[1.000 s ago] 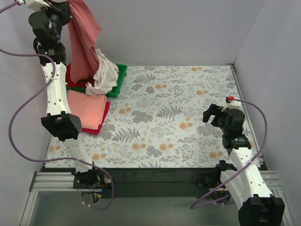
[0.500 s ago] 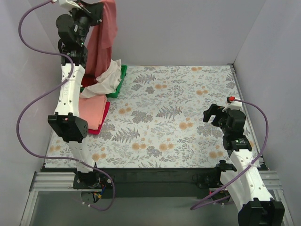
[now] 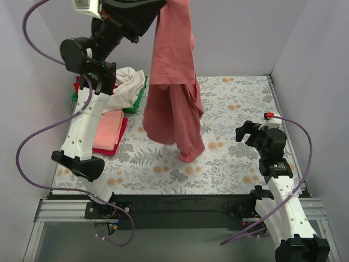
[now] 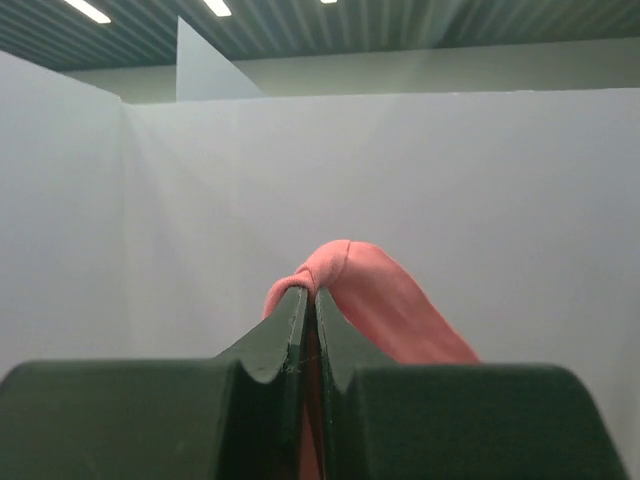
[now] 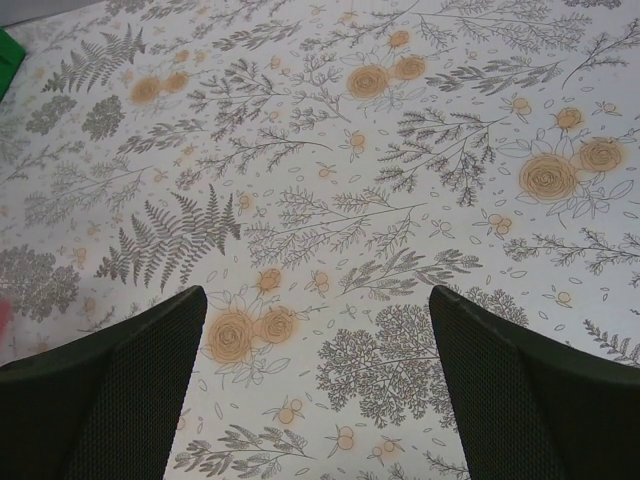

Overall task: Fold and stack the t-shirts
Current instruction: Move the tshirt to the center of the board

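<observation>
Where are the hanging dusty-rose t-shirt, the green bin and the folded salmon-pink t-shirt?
dusty-rose t-shirt (image 3: 174,109), top external view, middle of its hanging body.
green bin (image 3: 137,100), top external view, its right rim.
salmon-pink t-shirt (image 3: 109,128), top external view, its folded top face.

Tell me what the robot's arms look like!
The left arm and right arm have white links with black joints. A purple cable loops along each. The right arm carries a small red tab. The left gripper and right gripper each have two dark fingers.
</observation>
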`<state>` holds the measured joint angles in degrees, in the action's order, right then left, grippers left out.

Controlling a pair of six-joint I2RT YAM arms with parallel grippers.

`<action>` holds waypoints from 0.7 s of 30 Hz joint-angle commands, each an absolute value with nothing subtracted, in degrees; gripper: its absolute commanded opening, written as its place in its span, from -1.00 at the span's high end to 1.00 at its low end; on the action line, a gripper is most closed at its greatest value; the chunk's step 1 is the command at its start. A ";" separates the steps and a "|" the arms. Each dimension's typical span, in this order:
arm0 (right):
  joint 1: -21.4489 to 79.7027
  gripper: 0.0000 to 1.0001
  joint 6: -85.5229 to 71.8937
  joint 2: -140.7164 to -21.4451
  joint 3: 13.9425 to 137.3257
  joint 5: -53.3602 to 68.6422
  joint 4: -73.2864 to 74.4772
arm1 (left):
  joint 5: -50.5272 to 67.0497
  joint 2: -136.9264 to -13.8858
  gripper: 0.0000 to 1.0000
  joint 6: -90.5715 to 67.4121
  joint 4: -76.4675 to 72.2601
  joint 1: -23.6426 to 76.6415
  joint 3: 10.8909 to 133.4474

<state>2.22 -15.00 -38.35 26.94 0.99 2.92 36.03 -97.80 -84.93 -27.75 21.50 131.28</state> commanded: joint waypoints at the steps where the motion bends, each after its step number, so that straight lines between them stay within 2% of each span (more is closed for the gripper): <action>1: 1.93 -0.97 -15.21 -37.18 28.48 -1.32 0.62 | 39.63 -103.18 1.00 -88.95 -29.44 24.08 128.94; 4: 1.93 -0.97 -15.21 -37.70 28.30 -2.37 0.62 | 39.12 -106.17 1.00 -89.39 -27.44 25.57 127.01; 7: 1.93 -0.97 -15.21 -38.76 28.30 -2.11 0.70 | 34.30 -106.26 1.00 -86.41 -24.44 25.58 118.77; 9: 2.02 -0.97 -15.12 -39.28 28.56 -0.80 0.62 | 29.29 -105.65 1.00 -81.25 -22.07 25.66 110.10; 15: 1.93 -0.97 -14.50 -41.83 29.27 5.00 1.75 | 3.81 -109.16 1.00 -66.29 -7.05 25.93 95.14; 21: 3.77 -0.97 -15.46 -47.36 30.41 8.44 7.73 | -6.23 -105.04 1.00 -65.57 -12.02 25.93 76.40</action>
